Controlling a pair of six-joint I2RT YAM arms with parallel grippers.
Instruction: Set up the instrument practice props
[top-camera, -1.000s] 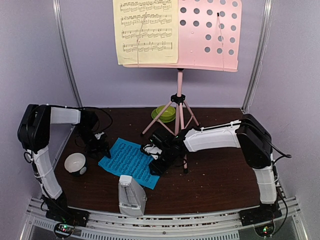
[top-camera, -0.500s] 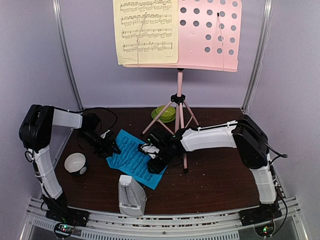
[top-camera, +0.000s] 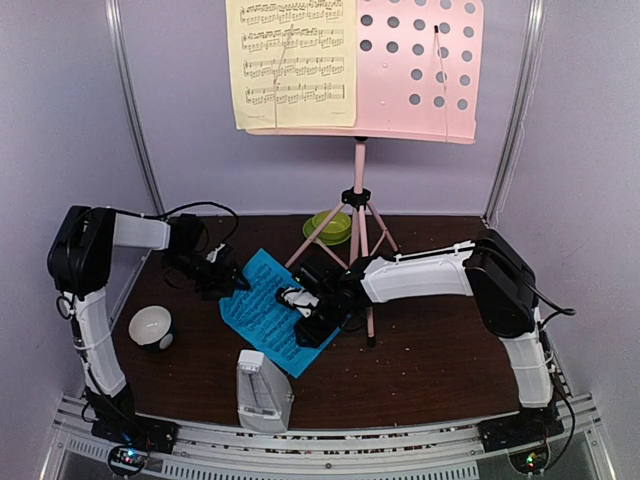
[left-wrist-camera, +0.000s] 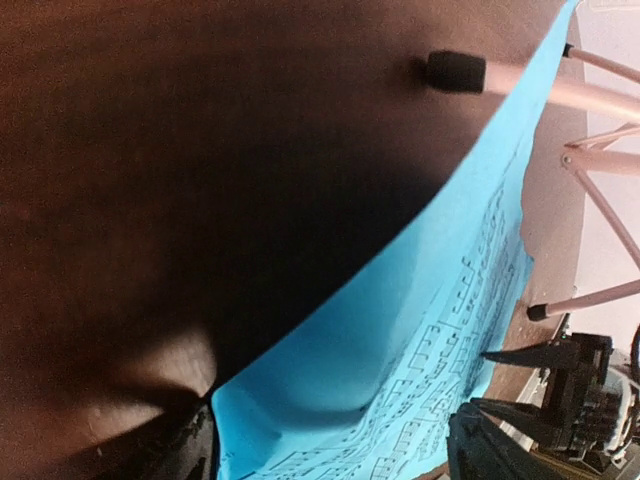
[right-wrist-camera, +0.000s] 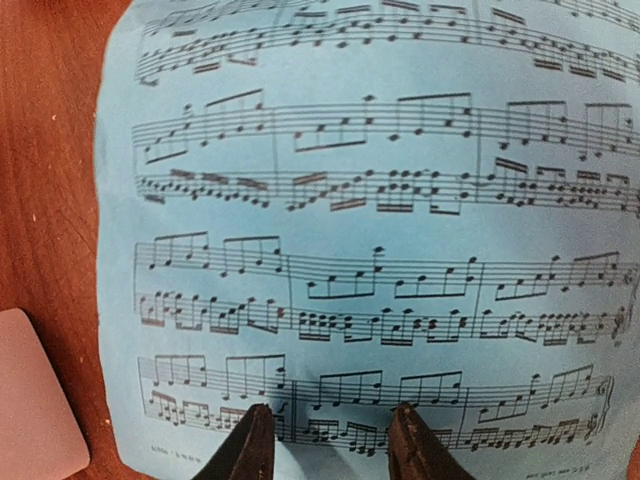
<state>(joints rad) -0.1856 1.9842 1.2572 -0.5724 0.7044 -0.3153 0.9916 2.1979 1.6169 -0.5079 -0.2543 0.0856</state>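
The pink music stand (top-camera: 420, 70) rises at the back on tripod legs (top-camera: 360, 225), with a yellow page (top-camera: 292, 62) on the left of its panel. A blue sheet-music page (top-camera: 262, 322) lies on the table, its far-left edge bowed upward. My left gripper (top-camera: 228, 283) is at that edge, and in the wrist view its jaws (left-wrist-camera: 330, 455) stand wide open with the page's corner (left-wrist-camera: 400, 340) between them. My right gripper (top-camera: 297, 302) is open, its fingertips (right-wrist-camera: 253, 440) set down apart on the page (right-wrist-camera: 360, 200). The white-grey metronome (top-camera: 262, 392) stands at the near edge.
A small white bowl (top-camera: 150, 327) sits left of the page beside the left arm. A green bowl (top-camera: 330, 227) is behind the stand's legs. One black-capped stand foot (left-wrist-camera: 455, 72) lies close to the page's far edge. Metal posts frame the back corners.
My left gripper slid right to the blue page's left edge and its jaws widened. The page shifted right and its edge lifted. The right gripper narrowed a little and stayed on the page.
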